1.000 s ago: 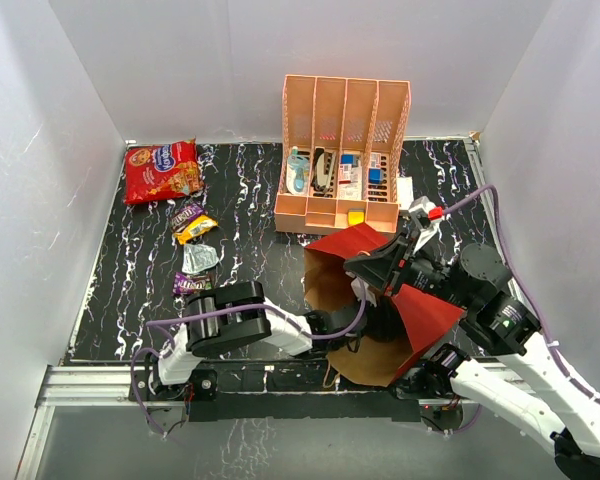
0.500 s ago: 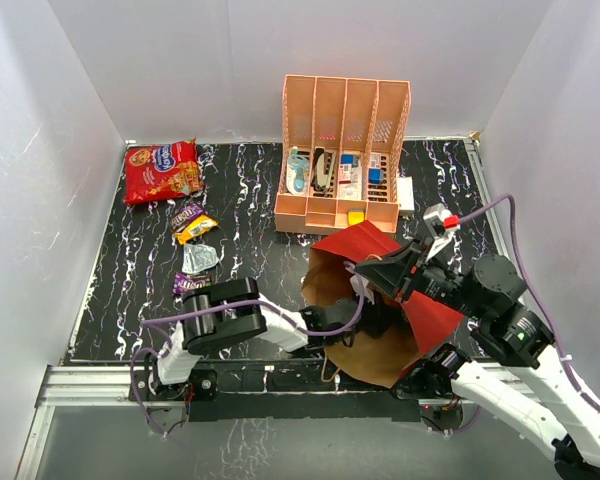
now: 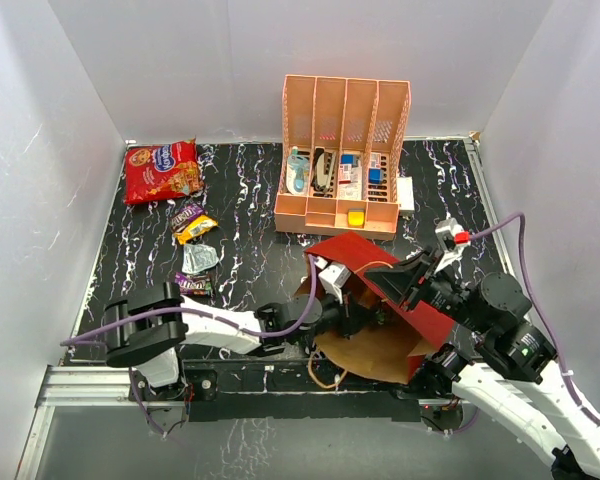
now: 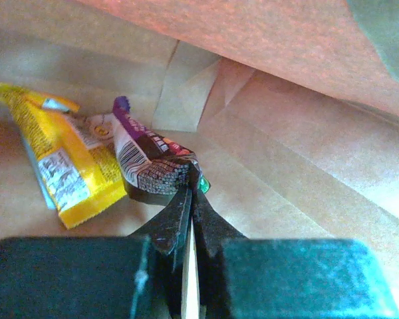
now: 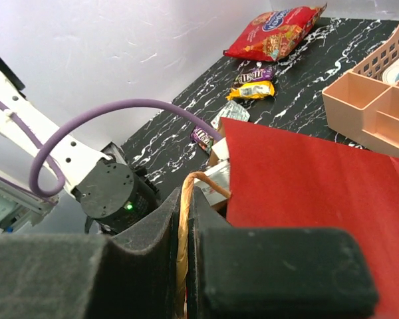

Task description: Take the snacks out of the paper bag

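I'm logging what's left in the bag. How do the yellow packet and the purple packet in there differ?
Colour: the yellow packet is bright yellow with a white label; the purple packet is purple and black with a barcode. Grip: the left pincer is shut on the purple packet's corner; the yellow packet lies free. Both lie inside the paper bag.

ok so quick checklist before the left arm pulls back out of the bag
1. left gripper shut on the purple packet: ok, though it pinches only a corner.
2. yellow packet free of the purple one: cannot tell, they overlap.
3. right gripper shut on the twine handle: ok.
4. paper bag mouth held up and open: ok.
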